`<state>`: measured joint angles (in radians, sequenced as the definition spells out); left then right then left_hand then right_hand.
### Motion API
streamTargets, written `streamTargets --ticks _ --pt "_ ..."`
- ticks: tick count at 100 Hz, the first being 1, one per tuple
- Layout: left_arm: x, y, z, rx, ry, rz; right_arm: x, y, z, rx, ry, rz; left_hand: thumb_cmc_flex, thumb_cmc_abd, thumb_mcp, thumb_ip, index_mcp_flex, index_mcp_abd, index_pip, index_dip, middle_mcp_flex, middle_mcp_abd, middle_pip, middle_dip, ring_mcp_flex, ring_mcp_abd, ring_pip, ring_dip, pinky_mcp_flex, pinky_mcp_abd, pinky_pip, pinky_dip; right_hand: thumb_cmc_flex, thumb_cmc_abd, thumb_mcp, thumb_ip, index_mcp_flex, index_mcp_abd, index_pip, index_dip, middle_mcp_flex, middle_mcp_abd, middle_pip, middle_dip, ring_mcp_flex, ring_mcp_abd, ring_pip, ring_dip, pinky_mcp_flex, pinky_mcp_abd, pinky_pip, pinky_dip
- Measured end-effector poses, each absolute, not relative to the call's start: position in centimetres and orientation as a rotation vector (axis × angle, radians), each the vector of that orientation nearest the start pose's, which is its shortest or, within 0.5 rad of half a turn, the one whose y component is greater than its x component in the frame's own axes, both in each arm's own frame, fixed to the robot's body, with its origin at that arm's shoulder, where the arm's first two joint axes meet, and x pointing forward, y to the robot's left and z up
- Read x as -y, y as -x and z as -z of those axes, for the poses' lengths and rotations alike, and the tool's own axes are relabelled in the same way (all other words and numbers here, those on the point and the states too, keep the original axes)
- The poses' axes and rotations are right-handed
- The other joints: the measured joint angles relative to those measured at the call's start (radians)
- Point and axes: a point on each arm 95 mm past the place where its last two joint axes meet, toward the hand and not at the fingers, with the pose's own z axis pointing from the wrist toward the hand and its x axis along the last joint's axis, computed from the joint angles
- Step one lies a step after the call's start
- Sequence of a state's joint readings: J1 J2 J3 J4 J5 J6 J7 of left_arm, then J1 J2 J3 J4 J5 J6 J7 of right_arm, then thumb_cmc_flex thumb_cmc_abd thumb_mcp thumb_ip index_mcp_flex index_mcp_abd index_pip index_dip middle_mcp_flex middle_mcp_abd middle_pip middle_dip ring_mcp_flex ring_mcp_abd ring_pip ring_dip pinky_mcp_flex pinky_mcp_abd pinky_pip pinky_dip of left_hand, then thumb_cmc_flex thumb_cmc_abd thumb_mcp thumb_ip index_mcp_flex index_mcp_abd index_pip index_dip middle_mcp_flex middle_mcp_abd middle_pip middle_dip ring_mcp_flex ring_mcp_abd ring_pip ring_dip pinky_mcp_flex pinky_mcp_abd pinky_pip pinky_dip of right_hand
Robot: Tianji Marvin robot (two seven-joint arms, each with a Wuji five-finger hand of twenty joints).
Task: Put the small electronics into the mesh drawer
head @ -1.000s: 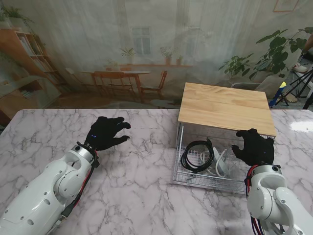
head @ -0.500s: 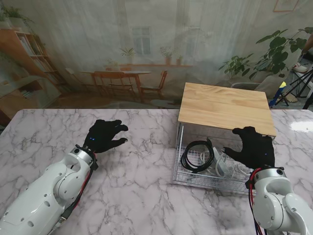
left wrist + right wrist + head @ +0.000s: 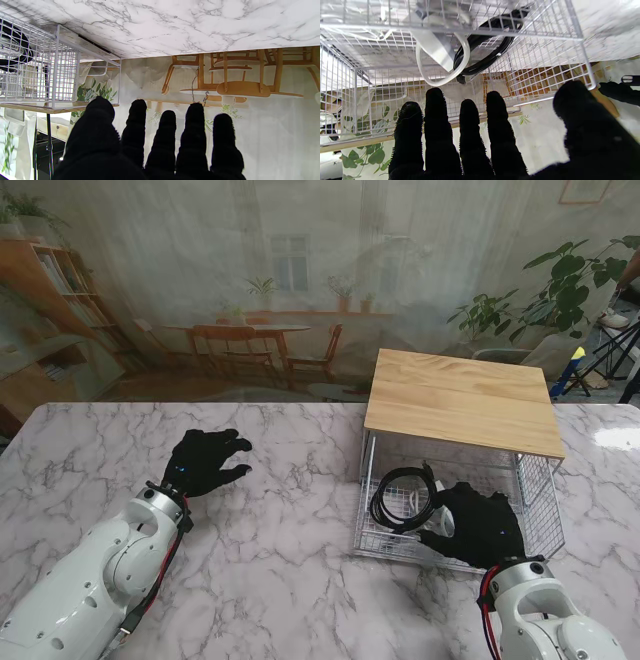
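As far as these views show, seems mostly done: holds a coiled black cable [image 3: 403, 498] at the left of the mesh drawer [image 3: 535, 480] and a white charger with its looped white cord [image 3: 437, 52] just right of it, both lying on the wire floor. No loose electronics to be made out anywhere on the marble bench [image 3: 280, 570], so probably little left beyond pulling the arm clear and perhaps sliding the drawer back under its wooden top [image 3: 462, 398]; cannot tell whether anything small sits hidden under the right hand [image 3: 478, 525]. Hangs over the near front of the drawer, that hand, fingers spread and straight, grasping nothing, released above the white charger. Hovers well apart on the far left, the left hand [image 3: 203, 461], fingers splayed and empty over bare marble. Worth watching: the drawer's front rim and wire walls close around the right hand, and the cord loop, liable to snag a fingertip on the way out.
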<state>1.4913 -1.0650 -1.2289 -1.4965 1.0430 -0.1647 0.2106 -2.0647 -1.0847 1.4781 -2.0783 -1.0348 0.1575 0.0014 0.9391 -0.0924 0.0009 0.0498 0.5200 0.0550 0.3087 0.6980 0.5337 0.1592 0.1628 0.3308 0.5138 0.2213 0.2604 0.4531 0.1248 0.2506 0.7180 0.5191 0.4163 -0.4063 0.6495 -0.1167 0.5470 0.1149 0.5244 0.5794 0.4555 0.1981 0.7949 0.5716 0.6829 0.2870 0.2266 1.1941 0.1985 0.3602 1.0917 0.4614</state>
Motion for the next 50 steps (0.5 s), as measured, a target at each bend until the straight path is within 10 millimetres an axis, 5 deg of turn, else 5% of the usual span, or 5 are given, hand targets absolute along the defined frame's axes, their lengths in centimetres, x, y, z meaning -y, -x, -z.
streamTargets --ticks 29,50 --pt "-2.5 -42.2 31.0 -1.445 0.989 1.569 2.2 -28.0 29.2 -1.358 -1.354 -1.359 0.000 0.001 0.000 0.000 0.000 0.001 0.000 0.000 0.000 0.000 0.000 0.001 0.000 0.000 0.000 0.000 -0.006 0.000 -0.001 0.002 0.046 0.049 -0.006 0.000 0.036 -0.026 0.018 0.000 0.142 -0.013 0.040 0.039 0.065 -0.003 0.020 0.017 0.025 -0.001 0.028 0.000" --pt "-2.5 -42.1 31.0 -1.445 0.993 1.565 1.8 -28.2 30.0 -1.381 -1.398 -1.359 0.000 0.002 0.000 0.000 0.000 0.001 0.000 0.000 0.000 0.000 0.000 0.001 0.000 0.000 0.000 0.000 -0.008 0.001 -0.012 0.002 0.053 0.050 -0.006 0.000 0.061 -0.026 0.006 -0.028 0.190 -0.016 -0.029 -0.001 0.086 -0.007 0.072 0.034 0.076 -0.012 0.055 0.010"
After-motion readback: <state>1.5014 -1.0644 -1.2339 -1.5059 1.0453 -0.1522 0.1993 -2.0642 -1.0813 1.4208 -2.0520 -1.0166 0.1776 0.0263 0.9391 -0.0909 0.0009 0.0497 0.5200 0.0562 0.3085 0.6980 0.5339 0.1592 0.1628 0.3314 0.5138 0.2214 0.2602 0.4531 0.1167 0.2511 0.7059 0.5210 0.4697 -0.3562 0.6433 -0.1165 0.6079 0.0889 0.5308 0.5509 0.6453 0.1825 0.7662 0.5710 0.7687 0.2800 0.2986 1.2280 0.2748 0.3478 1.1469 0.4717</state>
